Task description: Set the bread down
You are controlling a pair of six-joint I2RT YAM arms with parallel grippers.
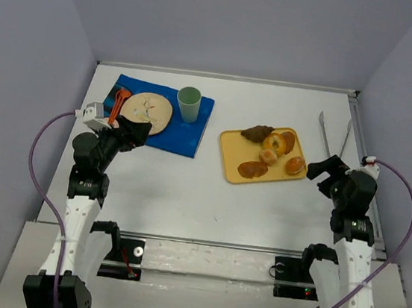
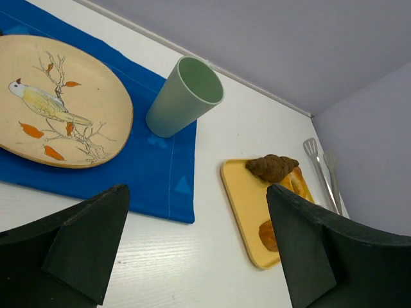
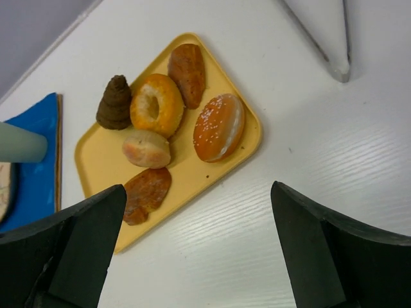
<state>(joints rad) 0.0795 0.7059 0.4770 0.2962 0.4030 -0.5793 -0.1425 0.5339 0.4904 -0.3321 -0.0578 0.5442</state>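
The right hand [image 3: 196, 190] hangs open and empty above the bench [image 3: 321, 160], and seen from overhead the bread [image 3: 146, 148] lies at its nine o'clock, mid yellow tray [image 3: 96, 160], just beside the ring doughnut [image 3: 172, 96], while the left hand [image 2: 198, 190] gapes empty by the bird plate [image 2: 96, 83].

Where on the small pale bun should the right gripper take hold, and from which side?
Come down from above on the pale bun and pinch its domed middle across the two flanks facing bare tray; the ring doughnut and flat brown piece crowd the other sides.
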